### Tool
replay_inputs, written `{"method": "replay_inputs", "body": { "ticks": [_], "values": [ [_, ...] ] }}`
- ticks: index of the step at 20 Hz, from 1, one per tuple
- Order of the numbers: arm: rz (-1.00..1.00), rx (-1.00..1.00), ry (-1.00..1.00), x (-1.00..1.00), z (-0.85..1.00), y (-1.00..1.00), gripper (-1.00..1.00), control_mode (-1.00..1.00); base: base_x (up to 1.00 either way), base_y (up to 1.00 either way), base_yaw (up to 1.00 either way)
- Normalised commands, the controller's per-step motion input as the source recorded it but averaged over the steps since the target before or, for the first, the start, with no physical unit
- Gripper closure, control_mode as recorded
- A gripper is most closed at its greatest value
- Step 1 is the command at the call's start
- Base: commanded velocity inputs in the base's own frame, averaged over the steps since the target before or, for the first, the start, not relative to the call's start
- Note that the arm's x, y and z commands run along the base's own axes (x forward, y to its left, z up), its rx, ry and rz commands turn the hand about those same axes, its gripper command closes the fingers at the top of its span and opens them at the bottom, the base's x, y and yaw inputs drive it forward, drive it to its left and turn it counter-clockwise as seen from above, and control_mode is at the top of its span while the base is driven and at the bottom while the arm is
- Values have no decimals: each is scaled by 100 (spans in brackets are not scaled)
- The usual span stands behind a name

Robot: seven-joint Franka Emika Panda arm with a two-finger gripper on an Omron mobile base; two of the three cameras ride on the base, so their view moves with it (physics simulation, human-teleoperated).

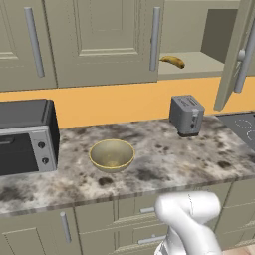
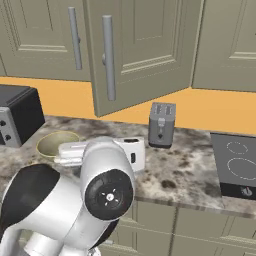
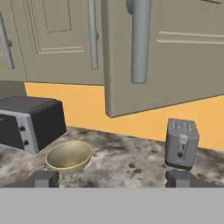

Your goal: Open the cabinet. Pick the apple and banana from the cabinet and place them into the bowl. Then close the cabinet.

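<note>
Behind door [image 1: 234, 55], apple perhaps hidden

Even flat light, sharp render, faint shadows.

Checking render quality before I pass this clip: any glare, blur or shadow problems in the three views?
Left base view: sharp and evenly lit, with a soft sheen inside the bowl and the banana clear on the cabinet shelf. Right base view: sharp, the arm's glossy white shell covers part of the counter. Hand view: noticeably softer, edges of the toaster slightly fuzzy; no harsh glare.
</note>
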Motion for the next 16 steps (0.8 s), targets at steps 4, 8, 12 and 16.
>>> {"method": "replay_inputs", "body": {
  "ticks": [4,8,12,16],
  "values": [
    [-31,-2,-68,-77,1,94,-100,-100,0,0,0],
    [-38,-9,-61,-25,0,100,-100,-100,0,0,0],
    [-40,-12,-52,-1,1,100,-100,-100,0,0,0],
    [-35,-18,-29,22,1,100,-100,-100,0,0,0]
  ]
}}
